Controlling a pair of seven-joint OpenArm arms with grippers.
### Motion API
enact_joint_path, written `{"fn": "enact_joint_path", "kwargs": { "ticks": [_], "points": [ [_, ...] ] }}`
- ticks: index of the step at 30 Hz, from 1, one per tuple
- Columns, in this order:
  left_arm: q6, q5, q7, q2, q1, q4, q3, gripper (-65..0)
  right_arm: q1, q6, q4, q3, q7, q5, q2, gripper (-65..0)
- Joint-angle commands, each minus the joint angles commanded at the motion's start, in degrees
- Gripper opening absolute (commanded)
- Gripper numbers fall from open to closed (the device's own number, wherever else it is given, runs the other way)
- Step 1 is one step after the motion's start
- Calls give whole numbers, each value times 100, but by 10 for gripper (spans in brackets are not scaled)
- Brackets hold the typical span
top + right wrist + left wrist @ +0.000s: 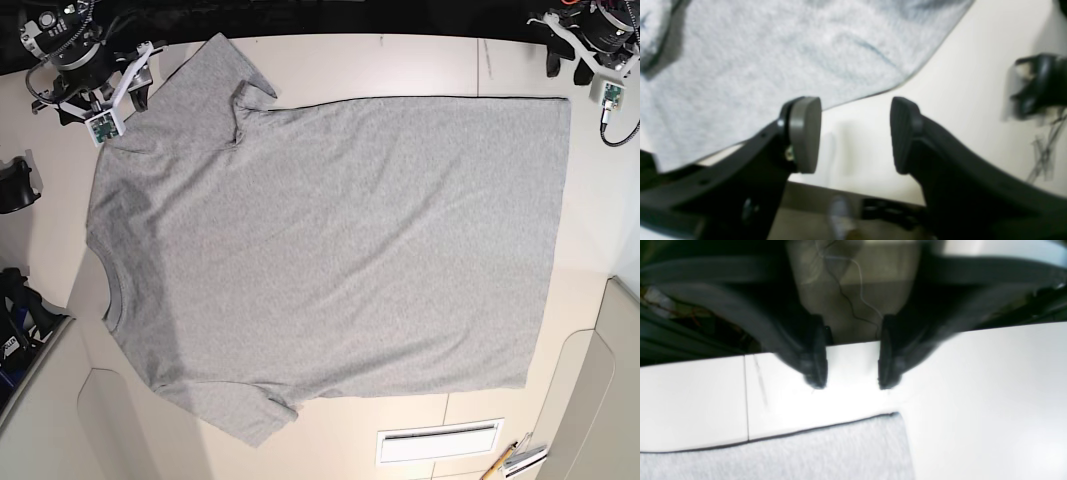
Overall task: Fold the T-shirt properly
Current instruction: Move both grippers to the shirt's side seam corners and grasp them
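Observation:
The heather-grey T-shirt [330, 240] lies spread flat on the white table [400, 65], plain side up, with the neck at the left and the hem at the right. My left gripper [851, 381] hovers open over bare table near the far edge. It is just beyond the shirt's hem corner [887, 426] and touches no cloth. My right gripper [855, 133] is also open, with nothing between its pads. It sits over bare table just off the edge of the shirt [773, 60] by the far sleeve [215, 70].
A table seam [746, 396] runs beside the left gripper, and the table's far edge [853, 343] lies right behind its fingers. A black clamp [1037, 83] stands near the right gripper. A slotted vent [438, 440] and pencils [515, 460] lie by the front edge.

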Motion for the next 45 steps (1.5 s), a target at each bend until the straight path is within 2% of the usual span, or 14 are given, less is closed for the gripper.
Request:
{"fn": "enact_joint_path", "kwargs": {
  "ticks": [1,3,6,8,10,14,17,20,24,26,34,38,41,45],
  "points": [
    [2,-17,2,-17,-48,0,0,-228,0,59,-50,181,0,186,-116,-321],
    [2,-92,-15,-28,-170,-37,0,-228,2,385,-223,601,-2,673,-396,-320],
    [0,-339,-13,-28,-437,-330,0,-228,2,1106,-623,1241,-179,1615,-820,-320],
    [-2,-457,-13,-33,-640,-660,0,-228,2,1508,-960,1541,-284,2256,-938,-320],
    [0,-525,-7,-70,-820,-994,0,-228,7,1803,-1268,1663,-286,2616,-966,-320],
    [-2,-608,0,-256,-1060,-1552,0,-228,7,2087,-1716,1665,-332,3042,-973,-320],
    [-2,-658,4,-376,-1281,-1899,0,-228,55,2387,-1932,1665,-382,3340,-975,-320],
    [-2,-769,2,-457,-1504,-2284,0,-173,57,2608,-1941,1665,-413,3512,-1027,-320],
    [-4,-800,7,-490,-1768,-2743,0,-173,68,2684,-1941,1655,-535,3777,-1182,-320],
    [-4,-800,4,-487,-1827,-2846,0,-173,68,2820,-1941,1646,-538,3834,-1257,-320],
    [-33,-1250,160,-485,-1827,-2898,13,-173,227,2822,-1941,1572,-535,3936,-1408,-320],
    [-284,-1469,426,-485,-1810,-2898,39,-174,286,2822,-1941,1537,-540,3976,-1532,-320],
    [-306,-1471,455,-485,-1794,-2898,258,-174,289,2824,-1941,1440,-538,3978,-1530,-320],
    [-302,-1143,402,-485,-1797,-2898,616,-174,291,2822,-1941,1303,-531,3976,-1545,-320]
  ]
}}
